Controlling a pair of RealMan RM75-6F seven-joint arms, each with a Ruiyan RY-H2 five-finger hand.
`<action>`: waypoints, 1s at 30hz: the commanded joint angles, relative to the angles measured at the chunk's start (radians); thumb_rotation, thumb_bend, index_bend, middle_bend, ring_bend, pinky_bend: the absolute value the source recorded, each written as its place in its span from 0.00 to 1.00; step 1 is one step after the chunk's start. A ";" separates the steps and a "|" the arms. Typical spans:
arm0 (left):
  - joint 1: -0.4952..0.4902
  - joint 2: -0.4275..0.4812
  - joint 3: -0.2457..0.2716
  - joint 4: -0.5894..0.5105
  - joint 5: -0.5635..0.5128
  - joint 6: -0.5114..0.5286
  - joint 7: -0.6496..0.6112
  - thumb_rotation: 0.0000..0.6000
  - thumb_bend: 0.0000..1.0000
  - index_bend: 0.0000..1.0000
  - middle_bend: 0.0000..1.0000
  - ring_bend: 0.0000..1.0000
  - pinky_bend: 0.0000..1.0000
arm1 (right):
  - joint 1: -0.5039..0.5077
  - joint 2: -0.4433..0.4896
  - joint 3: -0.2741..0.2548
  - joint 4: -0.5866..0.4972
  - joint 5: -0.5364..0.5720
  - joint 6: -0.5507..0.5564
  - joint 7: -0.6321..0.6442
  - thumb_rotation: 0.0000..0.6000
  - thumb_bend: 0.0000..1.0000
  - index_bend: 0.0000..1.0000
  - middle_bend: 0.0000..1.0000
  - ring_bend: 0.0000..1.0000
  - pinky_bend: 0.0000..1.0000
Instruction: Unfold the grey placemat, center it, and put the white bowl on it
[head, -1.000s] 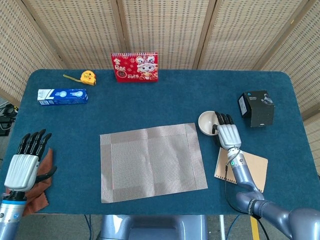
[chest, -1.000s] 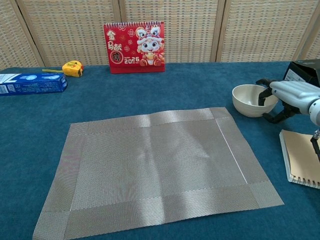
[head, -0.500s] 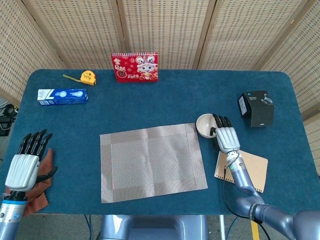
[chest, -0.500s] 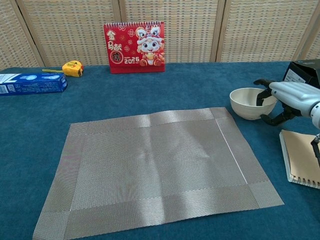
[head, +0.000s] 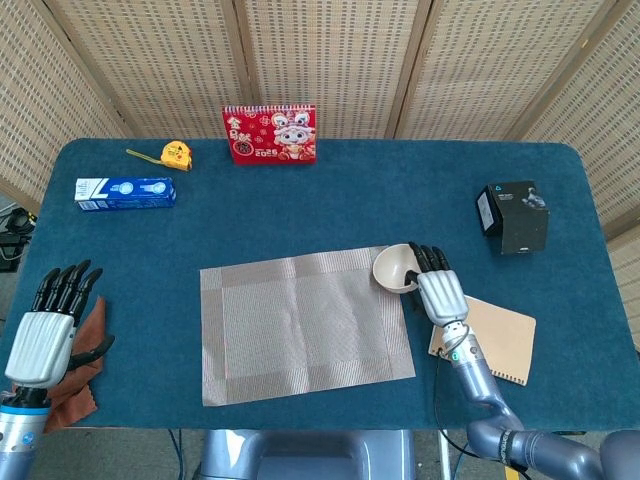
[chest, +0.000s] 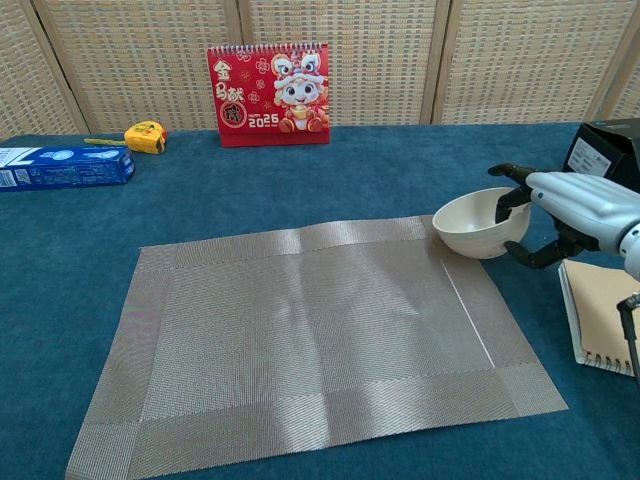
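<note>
The white bowl (head: 396, 268) has shifted left since a second ago and now sits lifted and tilted over the top right corner of the grey placemat (head: 305, 323). The right hand (head: 436, 285) grips it, fingers (chest: 510, 174) hooked over the far rim and thumb under the side, forearm stretched over the notebook (head: 493, 327). The left hand (head: 45, 326) hovers at the near left edge of the tabletop (head: 300, 200) above a brown cloth (head: 82, 365), fingers spread, holding nothing. One bowl, one placemat, one calendar (head: 269, 133), one tape measure (head: 170, 154), one blue box (head: 125, 191), one black box (head: 513, 216). The placemat lies flat and unfolded, woven grey with lighter border bands
</note>
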 joint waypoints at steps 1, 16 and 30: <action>0.001 0.002 -0.001 0.000 0.000 -0.002 -0.005 1.00 0.18 0.05 0.00 0.00 0.00 | -0.008 0.000 -0.010 -0.036 -0.024 0.027 -0.010 1.00 0.63 0.68 0.00 0.00 0.00; 0.006 0.015 -0.011 -0.002 0.003 -0.003 -0.039 1.00 0.18 0.05 0.00 0.00 0.00 | -0.029 -0.038 -0.033 -0.122 -0.061 0.065 0.017 1.00 0.63 0.70 0.00 0.00 0.00; 0.005 0.011 -0.018 0.002 -0.003 -0.009 -0.042 1.00 0.18 0.06 0.00 0.00 0.00 | -0.044 -0.108 -0.021 -0.201 -0.046 0.059 0.164 1.00 0.63 0.71 0.00 0.00 0.00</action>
